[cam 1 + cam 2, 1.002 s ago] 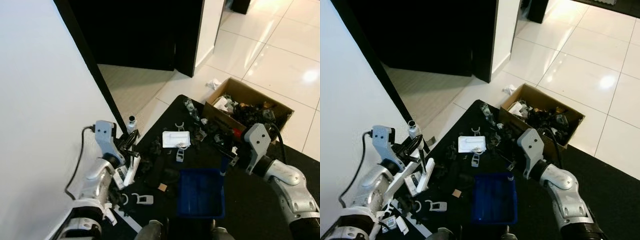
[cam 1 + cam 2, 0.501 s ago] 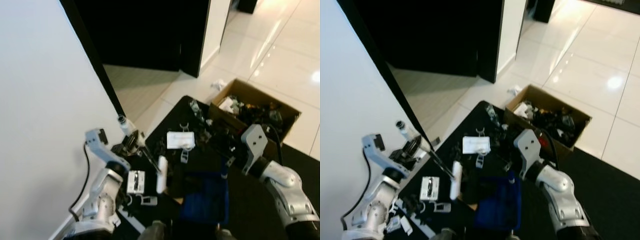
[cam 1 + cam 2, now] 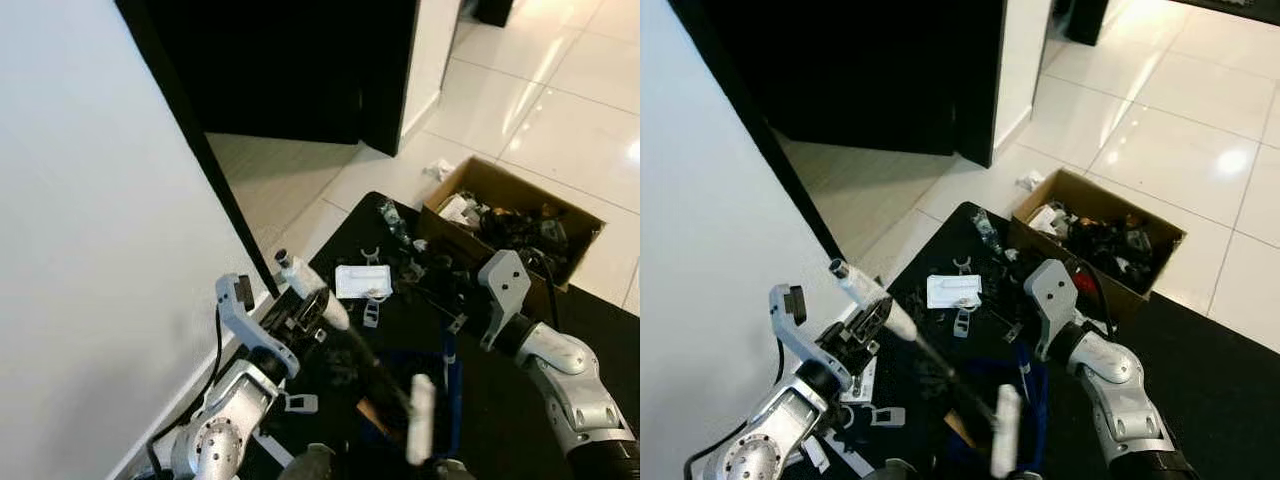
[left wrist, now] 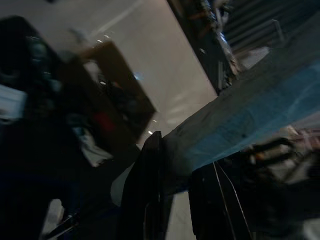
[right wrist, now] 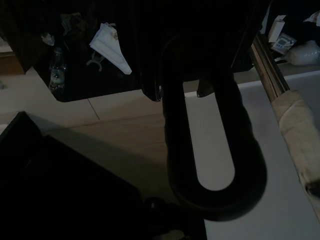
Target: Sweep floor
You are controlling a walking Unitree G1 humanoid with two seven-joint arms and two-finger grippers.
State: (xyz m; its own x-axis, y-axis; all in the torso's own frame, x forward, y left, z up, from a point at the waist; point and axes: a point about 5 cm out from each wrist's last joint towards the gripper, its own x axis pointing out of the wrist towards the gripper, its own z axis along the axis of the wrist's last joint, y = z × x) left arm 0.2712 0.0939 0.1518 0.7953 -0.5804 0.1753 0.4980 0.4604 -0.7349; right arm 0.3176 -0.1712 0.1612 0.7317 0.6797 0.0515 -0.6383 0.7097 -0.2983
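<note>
The left gripper [image 3: 868,328] is clamped around one hand broom [image 3: 923,350], its white head low over the blue dustpan [image 3: 1032,385]. The right gripper [image 3: 452,322] clasps that dustpan's handle. Both sit on a black mat [image 3: 590,320] strewn with small white clips, hemmed by a white wall [image 3: 90,250]; one cardboard box [image 3: 515,200] stands at its far edge, with open tiles beyond.

Open cardboard box [image 3: 520,215] crammed with dark junk just past the right pincer, crumpled paper [image 3: 436,170] beyond it, white packet [image 3: 357,281] and bottle [image 3: 391,219] on black mat [image 3: 590,320].
</note>
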